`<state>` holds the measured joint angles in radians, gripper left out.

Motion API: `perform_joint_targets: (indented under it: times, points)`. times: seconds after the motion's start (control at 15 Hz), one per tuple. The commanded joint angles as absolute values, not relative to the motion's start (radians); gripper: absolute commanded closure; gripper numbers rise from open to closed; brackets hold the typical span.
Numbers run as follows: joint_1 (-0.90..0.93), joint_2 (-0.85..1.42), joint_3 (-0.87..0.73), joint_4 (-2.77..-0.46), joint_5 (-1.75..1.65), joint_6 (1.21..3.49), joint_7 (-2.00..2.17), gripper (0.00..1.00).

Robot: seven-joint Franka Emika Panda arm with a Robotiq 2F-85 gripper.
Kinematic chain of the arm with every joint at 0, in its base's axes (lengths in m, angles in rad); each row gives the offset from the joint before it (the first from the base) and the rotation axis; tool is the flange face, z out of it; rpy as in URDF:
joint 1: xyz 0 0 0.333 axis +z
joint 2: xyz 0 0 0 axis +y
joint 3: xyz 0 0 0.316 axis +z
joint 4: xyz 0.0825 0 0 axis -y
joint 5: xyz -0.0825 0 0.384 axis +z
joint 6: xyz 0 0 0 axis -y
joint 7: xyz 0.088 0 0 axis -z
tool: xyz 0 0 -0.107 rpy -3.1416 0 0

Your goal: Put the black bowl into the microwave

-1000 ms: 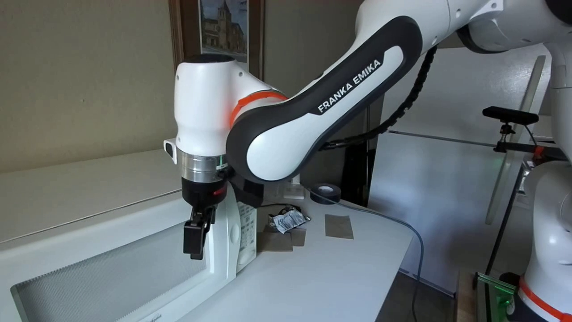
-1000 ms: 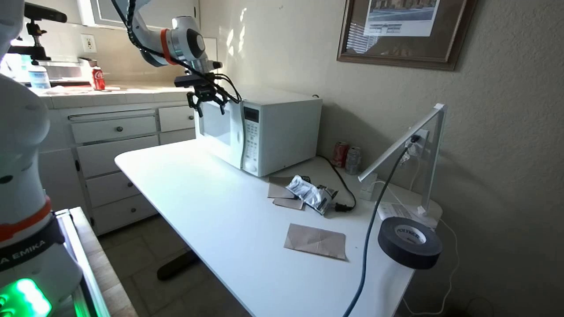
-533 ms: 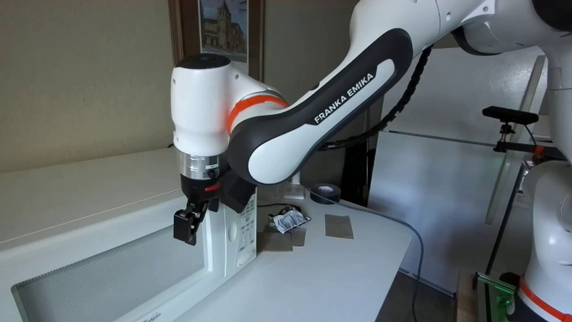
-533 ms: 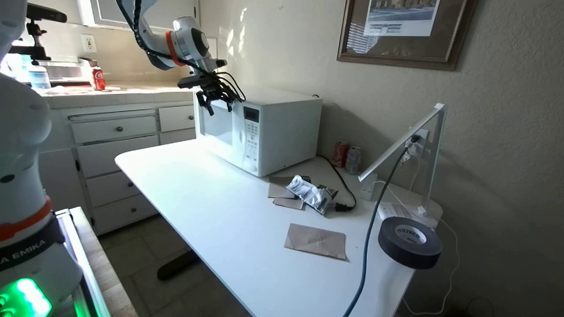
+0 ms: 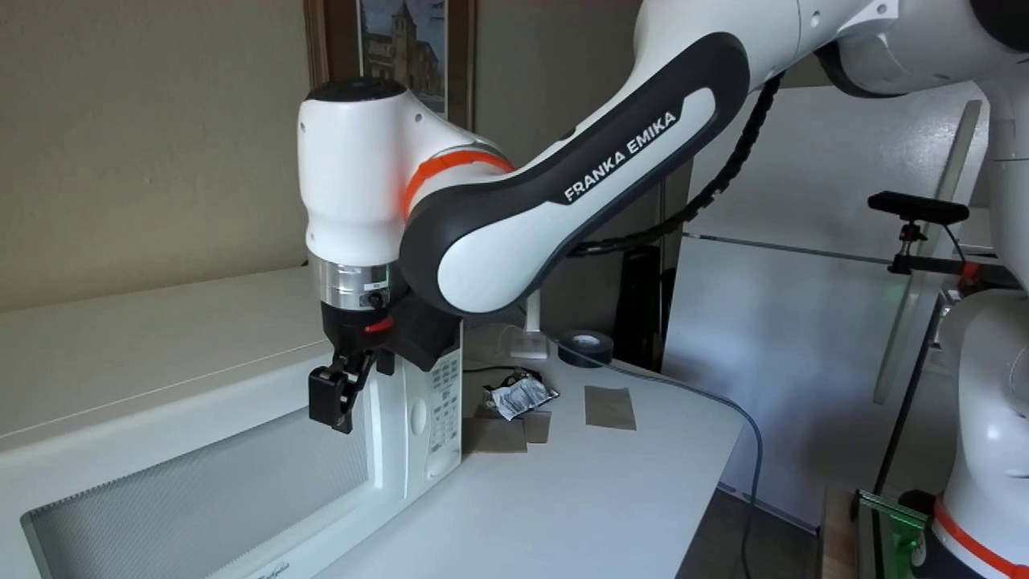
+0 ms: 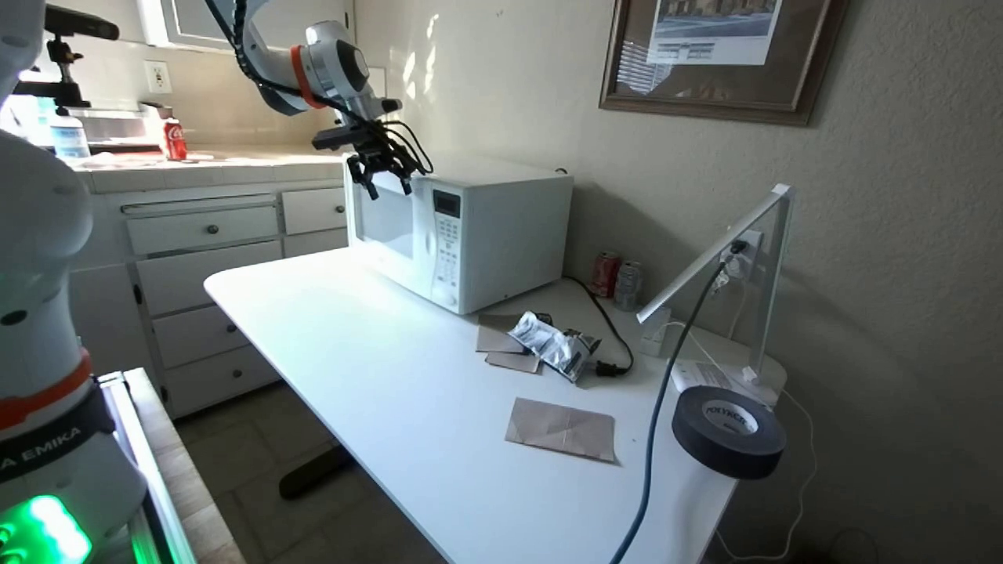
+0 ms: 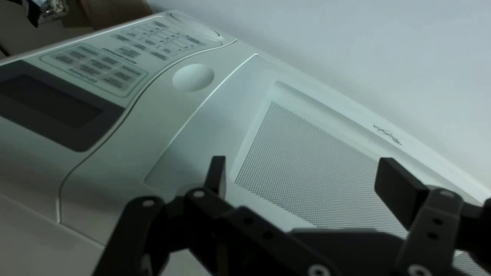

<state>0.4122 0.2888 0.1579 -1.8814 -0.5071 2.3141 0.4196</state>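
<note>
At the front of the microwave (image 6: 513, 235), by the upper part of its door (image 5: 389, 438), the gripper (image 7: 301, 178) hangs pointing downward with its two fingers (image 7: 401, 189) spread wide apart, as the wrist view confirms. Whether either finger touches the door cannot be determined. The microwave stands on the white table (image 6: 368, 352), close to the wall (image 6: 509, 94), and its door sits flush, closed against the body. The wrist view shows the mesh window (image 7: 307, 165), the keypad (image 7: 103, 69) and a dark display (image 7: 50, 103). The interior cannot be made out through the mesh; the position of the black bowl cannot be told from these views. Just beside the microwave's control side, in an exterior view, a crumpled silver packet (image 6: 548, 345) lies partly over brown paper pieces (image 6: 497, 334), next to a black plug (image 6: 610, 369). A separate brown sheet (image 6: 561, 428) lies flat nearer the table's end. A red can (image 6: 605, 274) and a silver can (image 6: 628, 286) stand side by side near the wall. A roll of black tape (image 6: 729, 454) rests near the table edge, by a cable (image 6: 651, 439). A framed picture (image 6: 721, 86) hangs on the wall in both exterior views.
</note>
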Motion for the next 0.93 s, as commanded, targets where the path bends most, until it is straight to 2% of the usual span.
perform_joint_targets:
  times: [0.0, 0.4, 0.87]
  points:
    - [0.398, 0.193, 0.19, -1.906, -0.434, 2.213, 0.332, 0.0]
    - [0.383, 0.044, 0.232, -1.93, -0.392, 2.028, 0.31, 0.0]
    - [0.345, -0.119, 0.263, -2.025, -0.37, 2.017, 0.315, 0.0]
